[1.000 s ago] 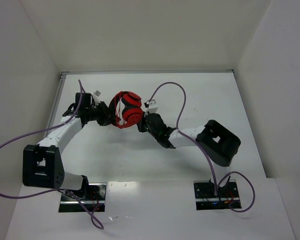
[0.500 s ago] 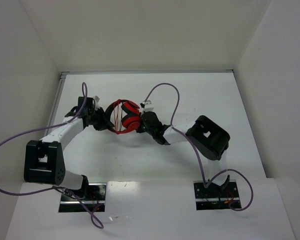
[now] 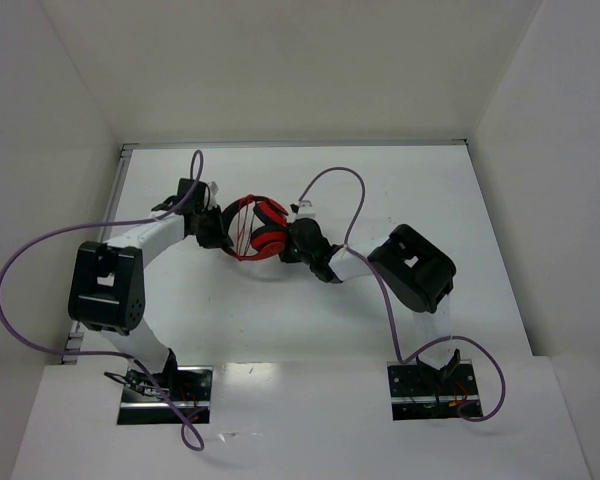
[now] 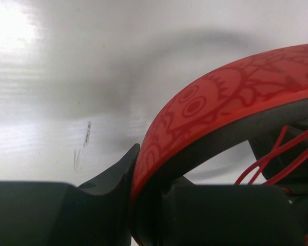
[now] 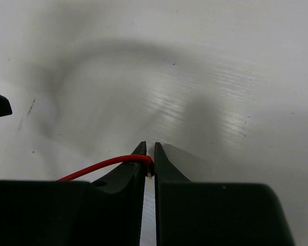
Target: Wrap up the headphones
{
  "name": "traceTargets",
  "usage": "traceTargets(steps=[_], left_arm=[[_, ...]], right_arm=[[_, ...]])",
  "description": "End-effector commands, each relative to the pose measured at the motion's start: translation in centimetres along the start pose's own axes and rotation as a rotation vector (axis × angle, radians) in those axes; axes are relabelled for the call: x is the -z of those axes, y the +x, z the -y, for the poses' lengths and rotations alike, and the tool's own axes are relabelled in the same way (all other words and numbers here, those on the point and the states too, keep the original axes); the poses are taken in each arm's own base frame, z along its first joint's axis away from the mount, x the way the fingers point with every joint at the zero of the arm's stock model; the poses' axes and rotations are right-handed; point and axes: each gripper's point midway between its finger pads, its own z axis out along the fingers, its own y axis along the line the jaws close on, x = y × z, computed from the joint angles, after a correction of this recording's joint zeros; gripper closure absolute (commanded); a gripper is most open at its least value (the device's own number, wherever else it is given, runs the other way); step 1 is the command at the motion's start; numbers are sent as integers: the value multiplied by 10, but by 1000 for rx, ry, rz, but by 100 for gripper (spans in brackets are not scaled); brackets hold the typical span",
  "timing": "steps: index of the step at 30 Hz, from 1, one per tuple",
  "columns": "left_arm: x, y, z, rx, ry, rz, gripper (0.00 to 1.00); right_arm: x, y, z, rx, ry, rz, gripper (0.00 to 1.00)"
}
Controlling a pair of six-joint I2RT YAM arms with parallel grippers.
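The headphones [image 3: 258, 228] hang just above the table's middle back, between my two grippers, with the red cable in several strands across the headband. My left gripper [image 3: 220, 228] is on their left, shut on the red patterned headband [image 4: 210, 100], which runs up and right from the jaws [image 4: 137, 171]. Cable strands [image 4: 277, 154] show at the right of that view. My right gripper [image 3: 286, 243] is at the ear cups' right side. Its jaws [image 5: 150, 154] are shut on the end of the thin red cable [image 5: 100, 166], which leads off to the left.
The white table [image 3: 430, 190] is walled at the back and on both sides. Purple robot cables loop over both arms [image 3: 332, 175] [image 3: 20, 270]. The left arm's elbow block [image 3: 105, 285] and the right arm's elbow block [image 3: 412, 268] stand over the table's near half.
The left arm's elbow has risen toward the back and its gripper turned with the headphones. The right arm has drawn in to the left, and its jaws have narrowed onto the cable end.
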Motion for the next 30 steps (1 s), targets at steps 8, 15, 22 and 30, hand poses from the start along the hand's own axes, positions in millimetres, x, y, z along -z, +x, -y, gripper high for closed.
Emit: traceTargets(steps=[8,15,22,30], left_arm=[[-14,-10,-38,-55,-210,22,100],[-28,-11,-45,-43,-239,7,100],[-31,-18,-62,-132,-340,8,100],[-34,-32,-68,-226,-452,10,100]], right_arm=[[9,-33,55,-187,295,124,93],[12,-31,58,-157,295,120,97],[9,-37,72,-86,336,130,85],[5,-31,86,-59,404,80,85]])
